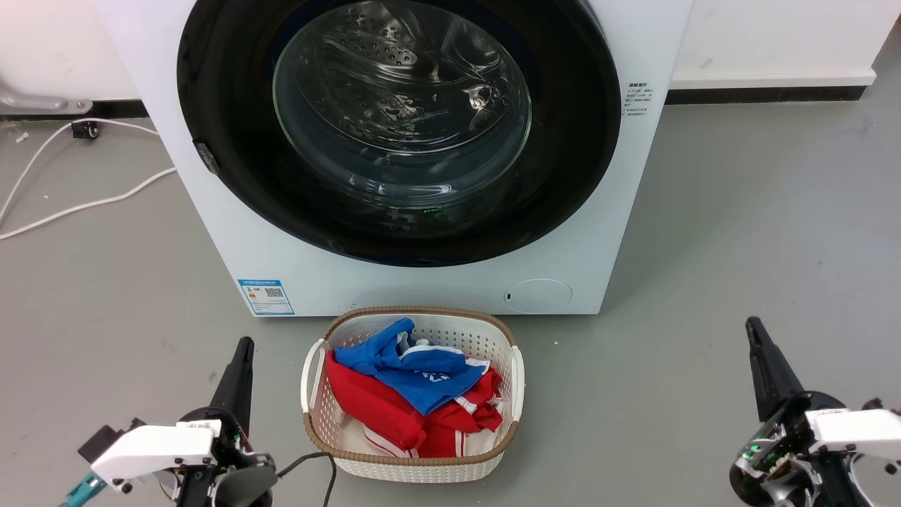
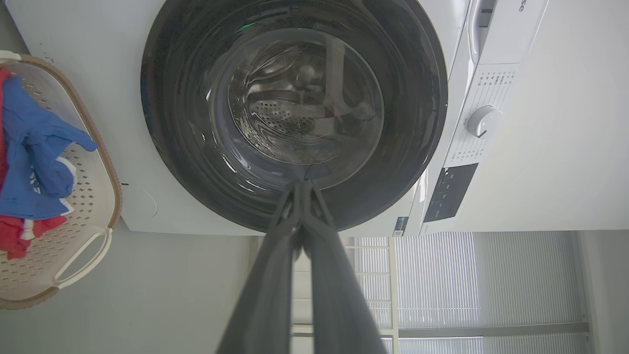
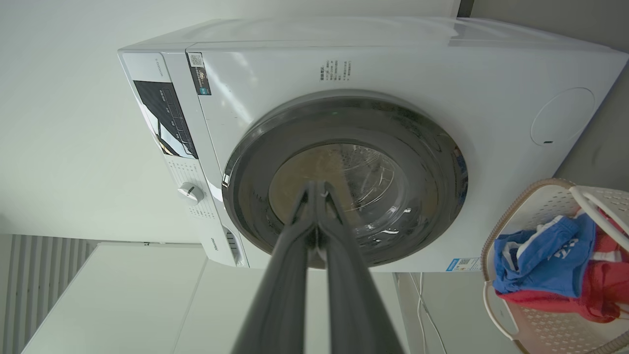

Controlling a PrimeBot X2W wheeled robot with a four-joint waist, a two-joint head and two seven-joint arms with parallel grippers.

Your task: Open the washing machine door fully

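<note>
Washing machine door (image 1: 400, 127): seen shut, lying flush against the front of the washing machine (image 1: 281, 267); its glossy black ring is unbroken all round, and the perforated drum (image 1: 394, 63) is seen through the clear glass at its centre.
Left gripper (image 1: 244, 343): held low at the lower left of the head view, well apart from the machine; its two dark fingers (image 2: 275, 255) are pressed together at the tips, with nothing between them.
Right gripper (image 1: 752, 325): held low at the lower right, likewise well apart from the machine; its fingers (image 3: 290, 265) are closed on each other, nothing gripped.
Laundry basket (image 1: 415, 468): white with a brown rim, stood on the grey floor (image 1: 704, 246) just in front of the machine, below the door and between the two grippers; a blue garment (image 1: 422, 373) is laid over a red garment (image 1: 380, 415).
Machine front: a blue sticker (image 1: 266, 296) is fixed low at the left, a round flap (image 1: 538, 296) is set low at the right.
Cables (image 1: 77, 208): white, run across the floor left of the machine.
</note>
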